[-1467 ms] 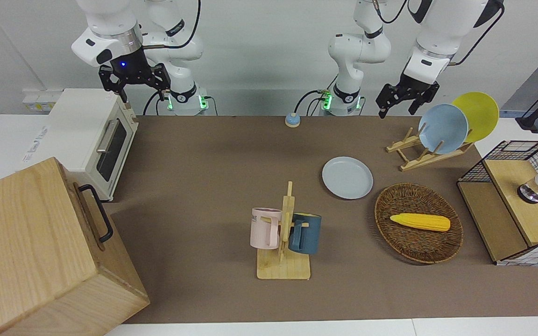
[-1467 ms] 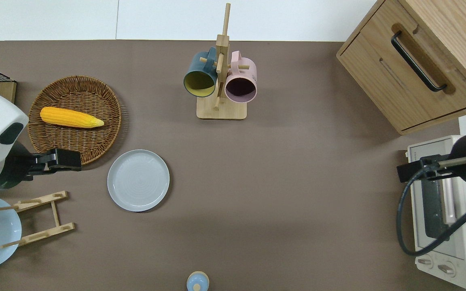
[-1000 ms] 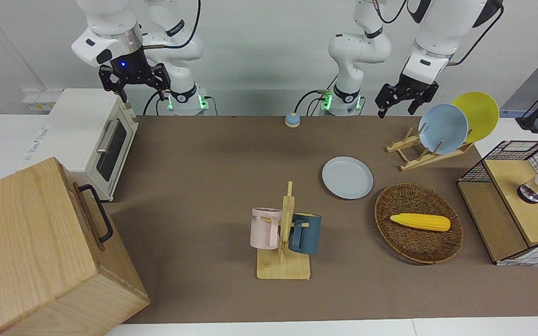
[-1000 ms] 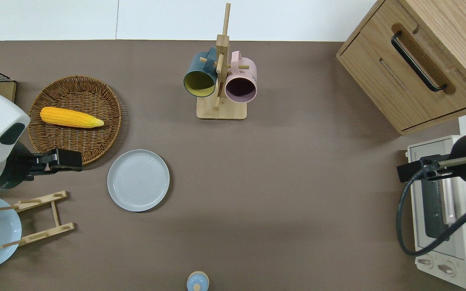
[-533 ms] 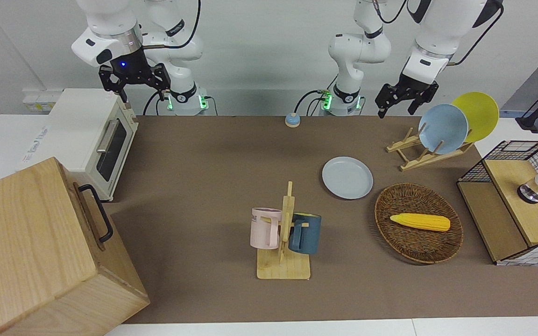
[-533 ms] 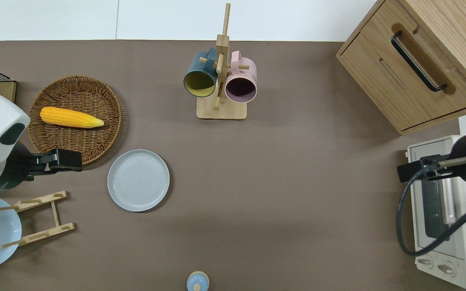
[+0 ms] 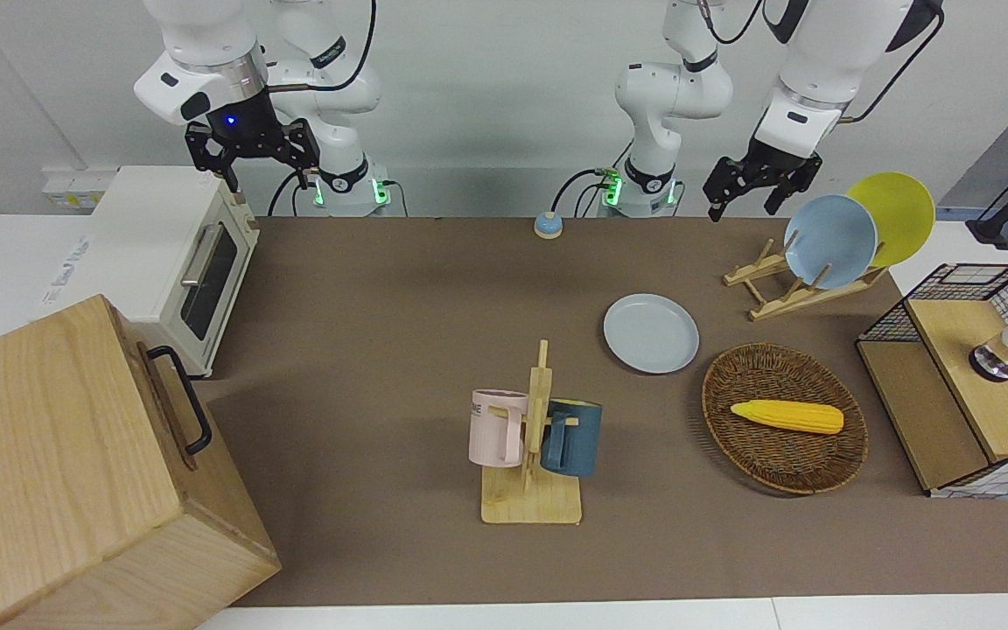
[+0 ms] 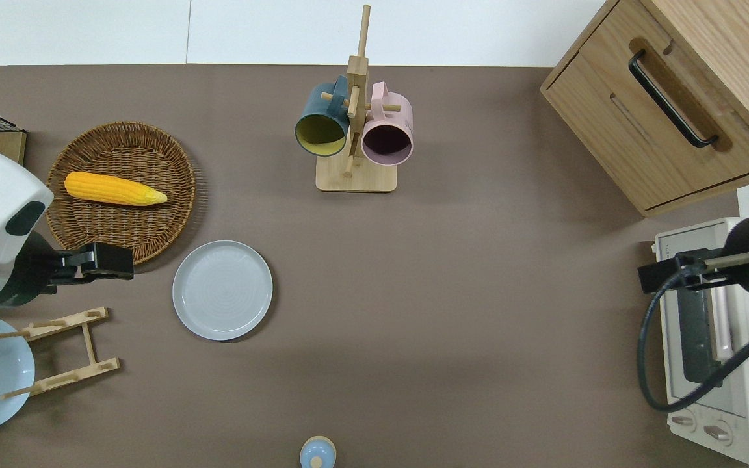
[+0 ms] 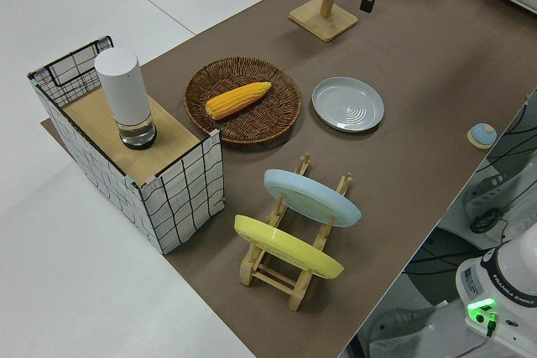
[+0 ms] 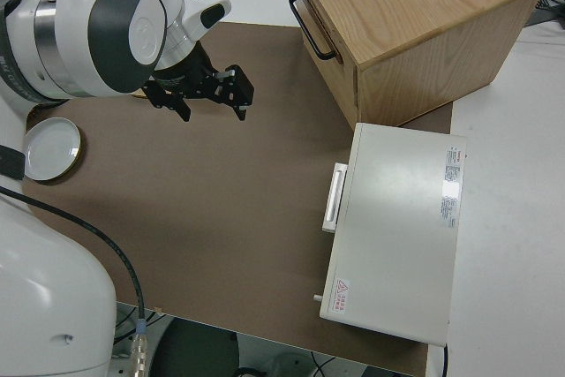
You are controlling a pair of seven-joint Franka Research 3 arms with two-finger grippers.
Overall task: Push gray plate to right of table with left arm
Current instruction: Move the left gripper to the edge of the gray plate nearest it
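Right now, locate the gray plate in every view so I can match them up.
Front view: gray plate, right of centre.
Overhead view: gray plate, left of centre.
Left side view: gray plate, upper middle.
Right side view: gray plate, at the left edge.
Shared landmark: the wicker basket beside it, except in the right side view.

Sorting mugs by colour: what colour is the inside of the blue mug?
Yellow inside the blue mug, seen best in the overhead view.
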